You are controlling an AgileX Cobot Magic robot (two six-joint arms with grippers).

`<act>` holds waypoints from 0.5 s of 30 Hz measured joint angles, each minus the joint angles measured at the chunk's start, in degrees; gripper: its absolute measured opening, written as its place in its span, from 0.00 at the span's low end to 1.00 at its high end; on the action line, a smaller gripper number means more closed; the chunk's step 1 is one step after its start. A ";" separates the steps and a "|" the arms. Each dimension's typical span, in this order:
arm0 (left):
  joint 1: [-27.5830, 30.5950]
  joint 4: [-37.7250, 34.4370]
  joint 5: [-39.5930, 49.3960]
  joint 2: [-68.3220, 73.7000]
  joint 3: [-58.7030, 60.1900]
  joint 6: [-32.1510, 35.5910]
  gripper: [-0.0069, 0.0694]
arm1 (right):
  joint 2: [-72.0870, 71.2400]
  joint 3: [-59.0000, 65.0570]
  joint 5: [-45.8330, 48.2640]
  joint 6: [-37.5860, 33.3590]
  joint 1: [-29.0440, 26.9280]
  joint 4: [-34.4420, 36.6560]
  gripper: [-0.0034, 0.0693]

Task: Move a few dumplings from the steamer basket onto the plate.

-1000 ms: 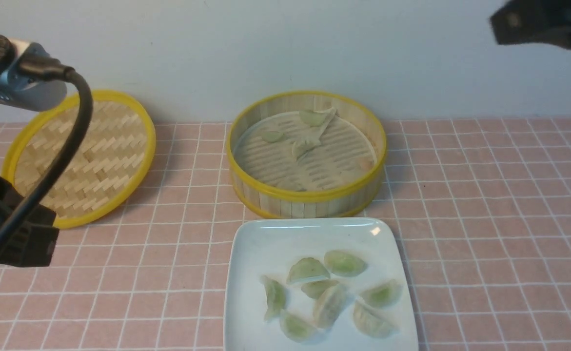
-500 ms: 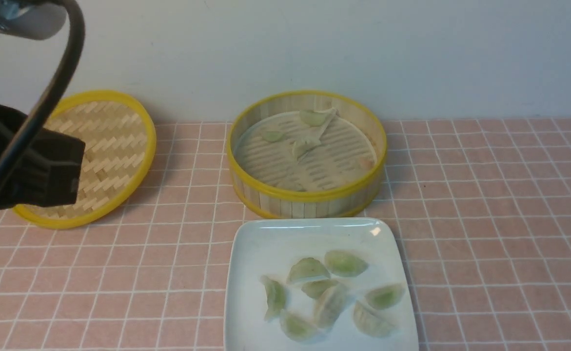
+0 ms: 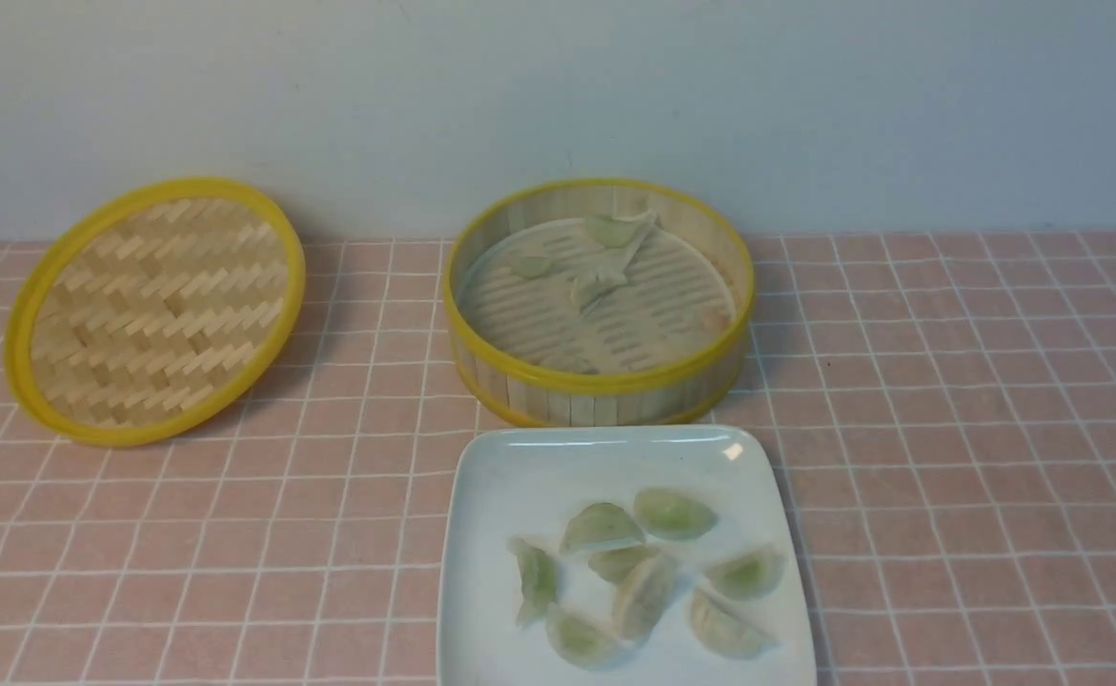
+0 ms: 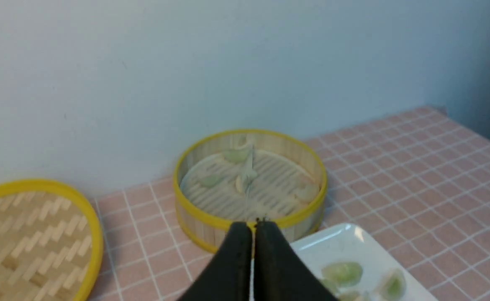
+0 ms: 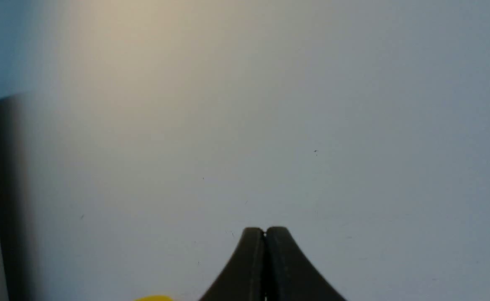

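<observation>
A white square plate (image 3: 481, 534) sits at the near edge of the desk (image 3: 977, 457), directly in front of the round bamboo steamer basket (image 3: 605, 386). The two are just beside each other, likely so each transfer is short. Seven or so pale green dumplings (image 3: 639, 562) lie in a loose cluster on the nearer half of the plate, some touching or overlapping. A few more dumplings remain in the basket, gathered toward its far wall; their exact number is hard to tell because they blend with the pale slatted floor. Judging by this, the task looks largely done.

The basket's woven lid (image 3: 152, 310) rests well off to the robot's left, tipped up with its far edge against the wall (image 3: 558, 95), which keeps it clear of the basket's open top.

Neither arm shows in the front view. In the left wrist view, the left hand (image 4: 253, 228) is clenched with nothing between its black fingers, raised above the desk and facing the basket. In the right wrist view, the right hand (image 5: 265, 232) is likewise clenched and empty, pointed at the bare wall.

The desk is covered by a pink cloth with a white grid of squares. Behind it stands a plain, pale grey-blue wall with no decoration.
</observation>
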 joint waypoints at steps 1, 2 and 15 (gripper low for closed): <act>0.00 0.00 -0.68 -0.85 0.87 0.00 0.08 | 0.00 0.00 0.22 0.00 0.00 0.00 0.03; 0.00 0.00 -2.28 -3.57 3.55 0.00 0.08 | 0.00 0.00 0.49 0.00 0.00 0.05 0.03; 0.00 0.00 -4.56 -12.55 12.54 0.02 0.08 | 0.00 0.00 0.80 -0.05 0.00 0.04 0.03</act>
